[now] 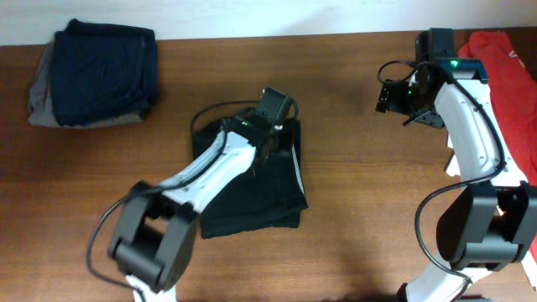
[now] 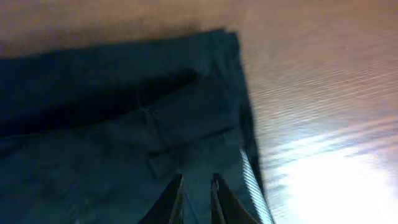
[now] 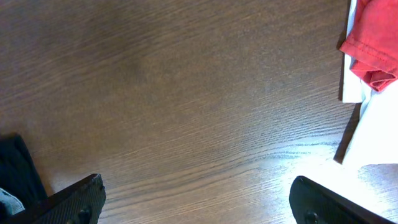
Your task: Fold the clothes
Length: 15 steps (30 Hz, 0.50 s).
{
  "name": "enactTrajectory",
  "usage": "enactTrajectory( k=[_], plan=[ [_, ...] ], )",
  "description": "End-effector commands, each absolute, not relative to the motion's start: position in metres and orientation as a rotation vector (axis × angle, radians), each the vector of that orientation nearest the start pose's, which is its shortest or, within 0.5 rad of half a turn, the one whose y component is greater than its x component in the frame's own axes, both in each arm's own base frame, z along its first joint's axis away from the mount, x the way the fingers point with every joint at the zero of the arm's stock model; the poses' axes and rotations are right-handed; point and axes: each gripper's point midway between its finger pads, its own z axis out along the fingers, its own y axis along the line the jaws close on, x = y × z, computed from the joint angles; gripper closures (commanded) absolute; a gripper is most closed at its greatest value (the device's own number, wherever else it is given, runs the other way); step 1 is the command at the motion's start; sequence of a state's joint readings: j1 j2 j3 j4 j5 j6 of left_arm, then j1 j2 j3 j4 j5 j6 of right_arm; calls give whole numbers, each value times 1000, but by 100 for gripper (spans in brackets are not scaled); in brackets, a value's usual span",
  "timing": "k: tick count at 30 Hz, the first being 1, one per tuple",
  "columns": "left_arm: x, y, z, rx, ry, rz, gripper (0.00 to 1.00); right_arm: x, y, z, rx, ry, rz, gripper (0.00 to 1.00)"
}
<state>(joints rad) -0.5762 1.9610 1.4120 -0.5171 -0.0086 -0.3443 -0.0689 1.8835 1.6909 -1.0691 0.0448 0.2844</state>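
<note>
A dark teal-black garment lies folded in a rough rectangle at the table's middle. My left gripper is at its far right corner. In the left wrist view the fingers are nearly together with the dark garment between and under them, seemingly pinching it. My right gripper hovers over bare wood at the far right, away from the garment. Its fingers are wide open and empty.
A stack of folded navy and grey clothes sits at the far left corner. A red garment lies at the right edge on a white surface and also shows in the right wrist view.
</note>
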Motion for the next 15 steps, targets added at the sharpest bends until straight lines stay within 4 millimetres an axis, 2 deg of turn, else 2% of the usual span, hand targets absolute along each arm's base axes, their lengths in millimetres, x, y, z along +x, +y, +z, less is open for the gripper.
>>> enactTrajectory(
  k=[1, 3, 5, 7, 8, 10, 12, 13, 14, 15],
  plan=[
    [402, -266, 25, 308, 2723, -316, 85, 429, -39, 151, 504, 2758, -29, 2],
    [409, -270, 3, 307, 2720, -315, 84, 429, -39, 151, 505, 2758, -29, 2],
    [420, -278, -3, 306, 2673, -341, 80, 429, -39, 151, 505, 2758, -29, 2],
    [425, -281, 5, 304, 2650, -354, 75, 429, -39, 151, 505, 2758, -29, 2],
    [426, -282, 16, 304, 2639, -360, 73, 429, -39, 151, 504, 2758, -29, 2],
    [431, -291, 48, 321, 2577, -391, 69, 429, -39, 151, 504, 2758, -29, 2],
    [429, -290, 100, 361, 2499, -409, 65, 429, -39, 151, 505, 2758, -29, 2],
    [425, -284, 129, 364, 2461, -418, 59, 429, -39, 151, 505, 2758, -29, 2],
    [420, -276, 166, 347, 2408, -439, 37, 429, -39, 151, 505, 2758, -29, 2],
    [416, -270, 189, 334, 2373, -450, 18, 429, -39, 151, 505, 2758, -29, 2]
  ],
)
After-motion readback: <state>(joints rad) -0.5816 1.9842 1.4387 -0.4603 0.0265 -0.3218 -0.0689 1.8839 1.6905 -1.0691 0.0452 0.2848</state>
